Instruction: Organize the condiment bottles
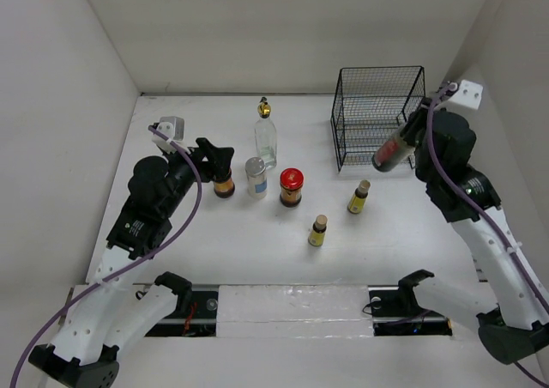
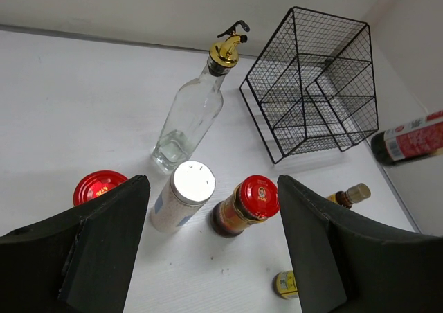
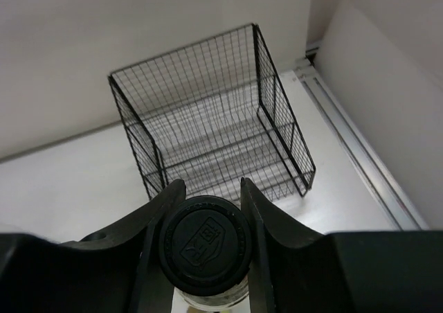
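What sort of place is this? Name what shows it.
Probably a robot test cell, not a kitchen: bare white walls box in a white table, the left arm and right arm are mounted at its near edge, and condiment bottles stand staged near a wire basket.

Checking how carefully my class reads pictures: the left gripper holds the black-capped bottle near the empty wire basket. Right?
No. The right gripper holds the black-capped bottle near the empty wire basket, as the right wrist view shows.

left fingers spread wide, right fingers clamped on dark bottle.
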`<state>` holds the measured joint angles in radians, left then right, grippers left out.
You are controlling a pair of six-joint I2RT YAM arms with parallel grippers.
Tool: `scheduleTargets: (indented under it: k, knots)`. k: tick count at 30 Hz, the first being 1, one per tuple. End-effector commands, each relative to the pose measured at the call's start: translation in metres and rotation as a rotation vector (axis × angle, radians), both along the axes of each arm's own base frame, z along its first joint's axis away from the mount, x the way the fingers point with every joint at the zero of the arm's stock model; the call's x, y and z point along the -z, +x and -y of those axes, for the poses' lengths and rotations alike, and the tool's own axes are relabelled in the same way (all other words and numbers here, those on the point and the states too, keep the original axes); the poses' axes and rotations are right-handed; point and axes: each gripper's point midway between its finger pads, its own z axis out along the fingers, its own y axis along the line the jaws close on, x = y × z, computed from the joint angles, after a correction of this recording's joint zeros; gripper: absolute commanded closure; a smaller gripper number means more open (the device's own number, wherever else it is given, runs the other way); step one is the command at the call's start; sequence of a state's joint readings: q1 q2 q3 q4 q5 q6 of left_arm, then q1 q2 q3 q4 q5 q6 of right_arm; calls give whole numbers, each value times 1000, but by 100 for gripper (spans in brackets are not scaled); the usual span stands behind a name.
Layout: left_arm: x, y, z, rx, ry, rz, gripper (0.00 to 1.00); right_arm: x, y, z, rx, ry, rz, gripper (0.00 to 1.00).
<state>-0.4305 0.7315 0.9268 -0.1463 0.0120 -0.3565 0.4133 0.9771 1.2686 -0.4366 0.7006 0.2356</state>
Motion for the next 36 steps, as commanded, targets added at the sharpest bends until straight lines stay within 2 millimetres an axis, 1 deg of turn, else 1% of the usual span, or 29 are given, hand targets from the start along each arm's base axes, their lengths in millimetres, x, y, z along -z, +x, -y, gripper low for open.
scheduleTargets:
  k: [1,2,3,4,5,6,7,8,9,10,11,12,14,15,16,18,19,22,24,26,27,28,29,30,31,32,33,34,36]
  knots:
    - [-19,-3,2,18,-23,70,30,-99,10,-7,-43,42,253,82]
    - [-19,-3,2,18,-23,70,30,-97,27,-13,-44,3,230,82]
    - [-19,-3,2,18,-23,70,30,-102,32,-12,-27,-6,234,82]
    - [-19,-3,2,18,-23,70,30,-105,41,-7,-3,-20,234,83]
    - [-19,-3,2,18,-23,70,30,-112,54,-8,9,-20,237,83]
    - [-19,-5,4,30,-23,70,30,-116,63,-9,2,-32,243,83]
    - [-19,-5,4,30,-23,70,30,-121,71,-5,-2,-45,253,85]
    - [-17,-4,4,30,-23,70,30,-137,75,-3,-7,-37,289,85]
    - [-17,-4,5,40,-24,70,30,-133,95,-8,-23,-58,275,85]
    - [-17,-4,5,40,-24,70,30,-135,104,-12,-55,-62,279,85]
    - [-17,-4,5,40,-24,70,30,-140,111,-9,-44,-62,286,86]
    - [-19,-7,4,40,-28,80,30,-148,124,-9,-44,-72,297,86]
    - [-20,-7,4,40,-28,80,30,-154,134,-8,-44,-87,292,88]
    - [-20,-7,4,40,-28,80,30,-169,133,-2,-29,-93,322,88]
    - [-20,-7,4,40,-28,80,30,-164,143,-3,-29,-108,303,88]
    - [-20,-7,4,40,-28,80,30,-168,150,6,-19,-115,301,89]
    - [-20,-8,6,49,-28,80,30,-175,153,5,-17,-112,316,89]
    - [-20,-8,6,49,-28,80,30,-174,161,23,14,-129,308,89]
    - [-20,-8,6,49,-28,80,30,-173,170,26,4,-135,308,89]
    - [-20,-8,6,49,-28,80,30,-172,175,35,24,-130,309,89]
    - [-20,-8,6,49,-28,80,30,-171,179,35,24,-130,308,90]
    - [-20,-8,6,49,-28,80,30,-173,179,40,36,-130,318,90]
    - [-20,-8,6,49,-28,80,30,-172,182,45,46,-132,319,90]
    - [-20,-8,6,49,-28,80,30,-170,187,43,38,-132,321,90]
    - [-20,-8,6,49,-28,80,30,-170,187,48,46,-134,320,90]
    - [-20,-8,6,49,-28,80,30,-167,192,47,47,-134,322,90]
    - [-20,-8,6,49,-28,80,30,-167,196,54,61,-135,327,90]
    - [-17,-5,5,39,-16,75,30,-167,198,54,61,-135,327,90]
    - [-17,-4,5,39,-16,75,30,-168,202,65,83,-125,339,91]
